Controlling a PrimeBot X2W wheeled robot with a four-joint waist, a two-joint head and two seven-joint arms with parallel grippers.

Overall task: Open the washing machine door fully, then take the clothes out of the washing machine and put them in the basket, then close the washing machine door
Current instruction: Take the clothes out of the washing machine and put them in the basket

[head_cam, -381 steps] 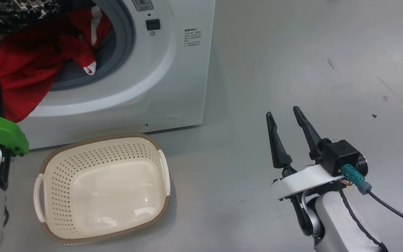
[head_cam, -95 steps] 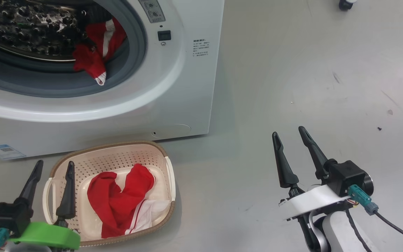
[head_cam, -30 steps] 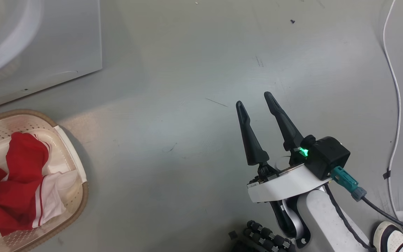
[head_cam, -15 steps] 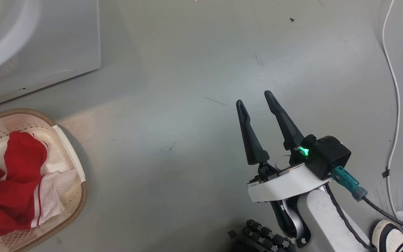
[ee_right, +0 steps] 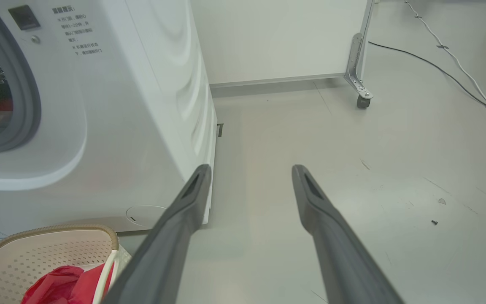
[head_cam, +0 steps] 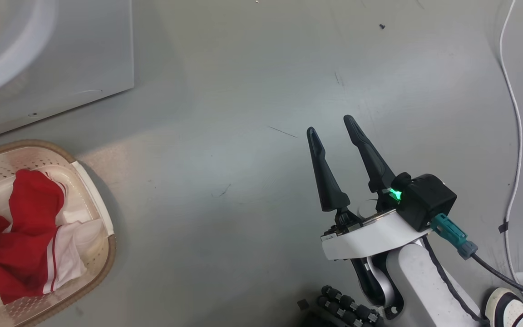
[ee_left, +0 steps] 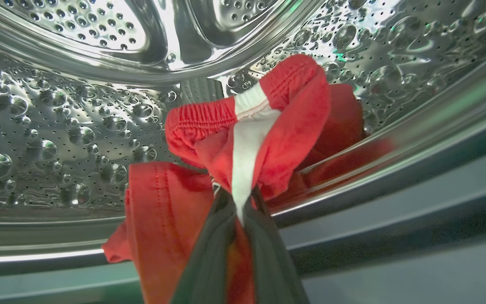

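one fold of clothes (ee_left: 293, 105) hiding clamped left gripper (ee_left: 236, 199) tips, right gripper (head_cam: 331, 126) spread, empty

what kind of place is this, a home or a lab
Likely a lab or test space, not a home: bare grey floor, a white panel on a caster, a cable taped down.

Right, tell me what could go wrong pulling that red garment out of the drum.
1. The left gripper is shut on just a narrow fold of the red garment; it might slip free during the pull.
2. The cloth lies over the drum lip, so it could drag or catch there.
3. The basket already holds a crumpled garment and is cut off in the head view, so the drop could land on its rim.
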